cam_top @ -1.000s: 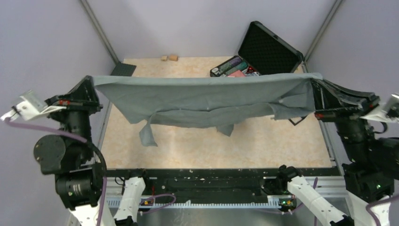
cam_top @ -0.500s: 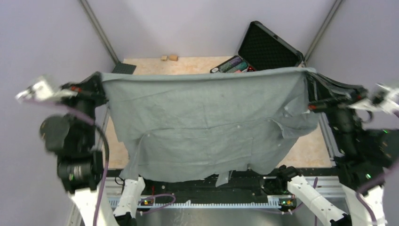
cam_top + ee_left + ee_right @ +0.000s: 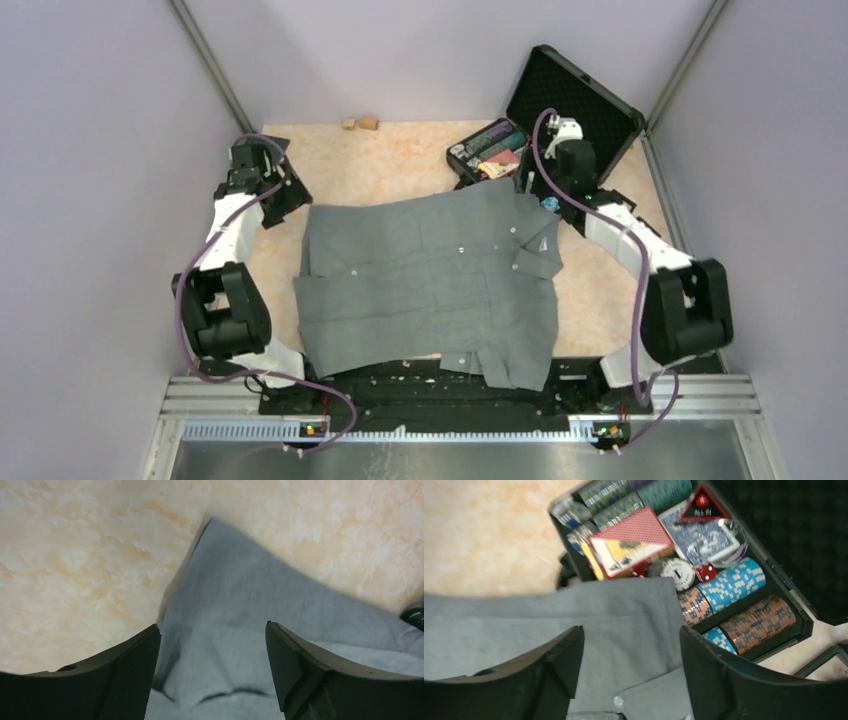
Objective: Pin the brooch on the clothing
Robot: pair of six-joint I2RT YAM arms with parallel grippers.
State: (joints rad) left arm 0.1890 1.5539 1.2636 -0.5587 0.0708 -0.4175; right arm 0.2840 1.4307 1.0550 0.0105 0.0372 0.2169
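Clothing (image 3: 430, 280) flat on table (image 3: 380, 160), far corner just beside open poker-chip case (image 3: 590, 105), both arms' jaws released above fabric

I'm running this from a robotics lab cell, not a lived-in room. Plain lilac walls (image 3: 100, 150) box in a marble-patterned tabletop (image 3: 400, 160), and metal frame posts (image 3: 212, 70) climb the corners. An aluminium rail (image 3: 450, 432) runs by the bases of the left arm (image 3: 235, 240) and right arm (image 3: 640, 250), and purple cables (image 3: 180, 300) loop off them. The open poker-chip case (image 3: 575, 105) looks like a test prop.
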